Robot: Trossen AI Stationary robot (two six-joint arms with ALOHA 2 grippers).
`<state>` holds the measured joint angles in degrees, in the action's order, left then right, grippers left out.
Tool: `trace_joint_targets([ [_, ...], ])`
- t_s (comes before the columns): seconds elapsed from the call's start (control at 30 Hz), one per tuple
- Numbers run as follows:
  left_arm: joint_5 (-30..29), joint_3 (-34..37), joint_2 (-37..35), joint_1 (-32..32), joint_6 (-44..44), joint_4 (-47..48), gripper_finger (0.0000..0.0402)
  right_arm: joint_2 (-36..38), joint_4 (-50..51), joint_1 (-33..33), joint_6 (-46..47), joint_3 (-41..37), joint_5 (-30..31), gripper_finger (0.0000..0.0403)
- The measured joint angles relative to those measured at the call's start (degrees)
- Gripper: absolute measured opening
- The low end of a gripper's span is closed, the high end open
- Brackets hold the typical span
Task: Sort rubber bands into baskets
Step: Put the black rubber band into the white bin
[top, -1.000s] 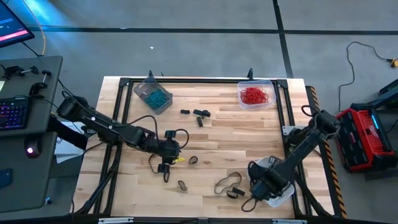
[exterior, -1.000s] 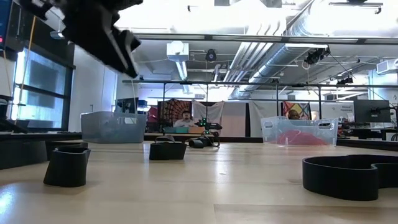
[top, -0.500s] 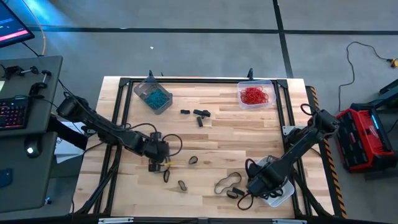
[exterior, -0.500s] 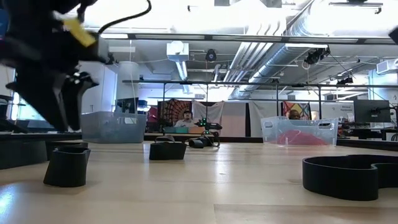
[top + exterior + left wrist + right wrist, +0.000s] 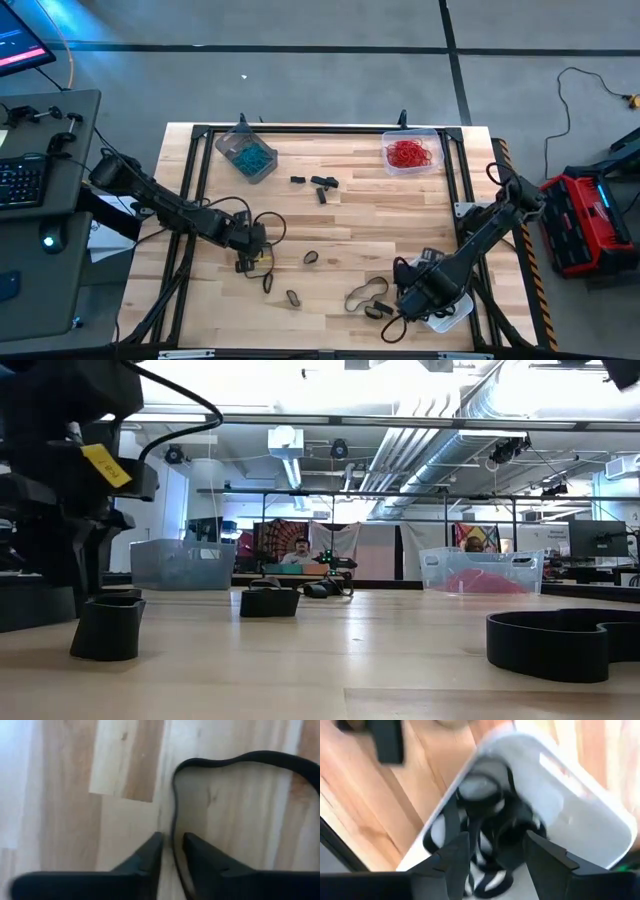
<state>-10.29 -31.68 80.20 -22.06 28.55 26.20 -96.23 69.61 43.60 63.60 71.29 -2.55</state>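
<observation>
My left gripper points down at the table near the left front. It is open by a narrow gap. One strand of a black rubber band runs between the fingertips, and I see no touch. My right gripper hangs open over the whitish basket at the near right. Several black bands lie in that basket. The grey-tinted basket holds teal bands. The clear basket holds red bands.
Loose black bands lie on the wood: one band, another, a third, a large loop beside the right gripper, and a few toward the far middle. A black frame runs along the table's edges.
My left gripper has come down to the table and moved toward the left edge, rolling as it went. It now stands astride the black band's strand.
</observation>
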Motion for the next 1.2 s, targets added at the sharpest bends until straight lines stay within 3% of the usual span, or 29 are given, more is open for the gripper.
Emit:
trace_joint_targets([
  [0.07,0.59,-0.06,0.02,-0.02,-0.75,-0.5,0.0034,0.0,-0.35,0.79,-1.3,1.08,3.75,0.0176],
  [0.13,0.43,-0.07,-0.22,-0.07,-1.0,-0.78,0.001,0.0,-0.79,1.65,-2.13,1.79,7.36,0.0176],
  [0.3,-1.74,-0.95,-1.58,-0.02,-2.27,-3.15,0.0003,0.0,-7.04,2.68,-6.07,1.94,16.97,0.0175],
  [0.53,-3.73,-3.48,-5.23,1.14,-6.27,-13.17,0.0001,0.0,-20.83,-0.85,-21.82,1.94,26.12,0.0143],
  [0.73,-5.08,-4.89,-5.91,2.4,-12.68,-21.21,0.0001,0.0,-31.05,-7.4,-36.16,1.54,26.73,0.0117],
  [0.87,-5.32,-5.2,-5.94,3.07,-16.41,-25.83,0.0001,-0.02,-42.31,-12.41,-45.2,-2.37,22.85,0.0112],
  [1.0,-5.32,-5.18,-5.97,3.75,-18.97,-30.25,0.0,-0.04,-56.42,-17.09,-50.7,-8.96,18.66,0.0112],
  [1.2,-5.25,-5.18,-5.97,5.21,-21.36,-34.62,0.0,-0.07,-77.28,-22.35,-52.78,-18.11,19.79,0.0119],
])
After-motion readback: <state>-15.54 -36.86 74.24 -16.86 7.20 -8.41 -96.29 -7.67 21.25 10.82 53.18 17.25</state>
